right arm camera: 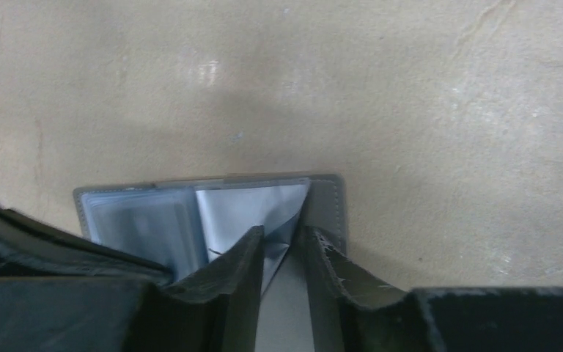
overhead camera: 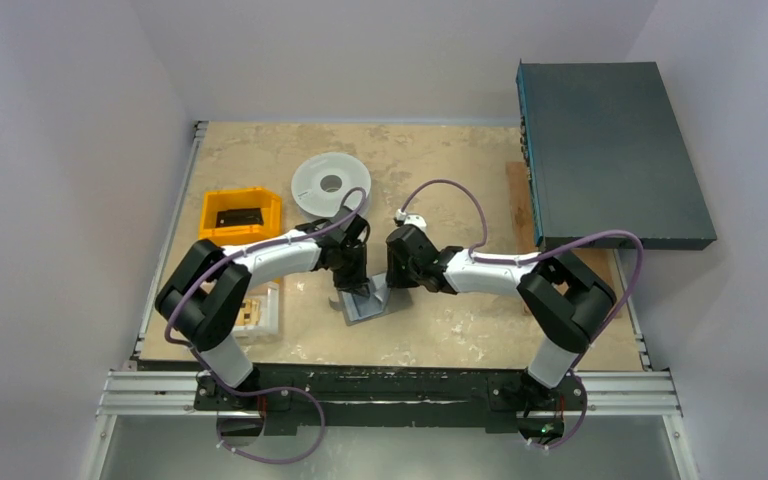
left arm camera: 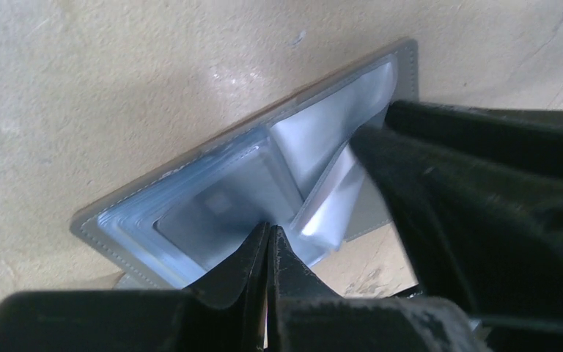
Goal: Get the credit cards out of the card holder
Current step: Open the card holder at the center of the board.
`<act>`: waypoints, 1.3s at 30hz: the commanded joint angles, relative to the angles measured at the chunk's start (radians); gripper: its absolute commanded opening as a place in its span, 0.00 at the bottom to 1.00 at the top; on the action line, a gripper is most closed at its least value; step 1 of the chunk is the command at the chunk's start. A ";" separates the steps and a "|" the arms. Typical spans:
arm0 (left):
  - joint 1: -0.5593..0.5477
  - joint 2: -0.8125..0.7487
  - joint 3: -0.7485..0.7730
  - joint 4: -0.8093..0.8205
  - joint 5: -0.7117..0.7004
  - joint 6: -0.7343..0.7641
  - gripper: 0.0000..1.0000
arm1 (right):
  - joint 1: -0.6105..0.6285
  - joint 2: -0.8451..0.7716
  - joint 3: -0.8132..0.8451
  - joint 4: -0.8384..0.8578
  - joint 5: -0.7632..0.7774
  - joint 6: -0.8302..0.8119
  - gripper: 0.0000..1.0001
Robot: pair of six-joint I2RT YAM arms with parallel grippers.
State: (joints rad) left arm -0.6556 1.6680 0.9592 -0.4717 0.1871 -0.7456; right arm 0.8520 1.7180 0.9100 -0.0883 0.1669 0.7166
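Note:
The slate-grey card holder (overhead camera: pixel 368 305) lies open on the table near its front edge, between both grippers. In the left wrist view the card holder (left arm camera: pixel 102 231) shows a stitched border and a stack of clear sleeves, with a grey card (left arm camera: pixel 223 209) inside the top one. My left gripper (left arm camera: pixel 268 229) is shut, its tips resting on that sleeve. My right gripper (right arm camera: pixel 284 238) is open by a narrow gap over the holder's (right arm camera: pixel 330 205) right half. A lifted clear sleeve leaf (right arm camera: pixel 242 209) stands between its fingers.
A yellow bin (overhead camera: pixel 240 215) with a black item sits at the back left, and a pale round spool (overhead camera: pixel 330 183) lies behind the arms. A dark box (overhead camera: pixel 610 150) overhangs the right edge. A small clear box (overhead camera: pixel 257 308) sits by the left arm.

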 commanded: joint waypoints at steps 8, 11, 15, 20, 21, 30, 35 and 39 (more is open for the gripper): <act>-0.006 0.081 0.022 0.033 -0.012 0.005 0.00 | 0.048 -0.097 -0.100 -0.063 -0.118 0.006 0.64; -0.006 0.088 0.024 0.038 -0.006 0.003 0.00 | 0.069 -0.135 -0.135 -0.029 -0.117 0.010 0.69; -0.007 0.095 0.028 0.041 0.000 0.002 0.00 | 0.097 -0.194 -0.182 0.018 -0.099 0.016 0.74; -0.006 0.098 0.025 0.052 0.025 -0.009 0.00 | 0.112 -0.164 -0.157 0.016 -0.059 0.002 0.78; -0.006 0.097 0.025 0.055 0.028 -0.010 0.00 | 0.114 -0.144 -0.143 0.006 -0.049 0.003 0.77; -0.006 0.073 0.028 0.039 0.025 -0.007 0.00 | 0.116 -0.136 -0.157 -0.080 0.022 0.047 0.48; -0.005 0.067 0.015 0.039 0.019 -0.009 0.00 | 0.117 -0.217 -0.159 -0.152 0.073 0.039 0.47; -0.004 0.068 0.004 0.047 0.021 -0.009 0.00 | 0.117 -0.288 -0.135 -0.191 0.089 0.027 0.47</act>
State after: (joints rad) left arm -0.6636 1.7390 0.9844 -0.4110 0.2466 -0.7647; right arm 0.9668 1.5124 0.7601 -0.1944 0.1955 0.7483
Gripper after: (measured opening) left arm 0.003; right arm 0.470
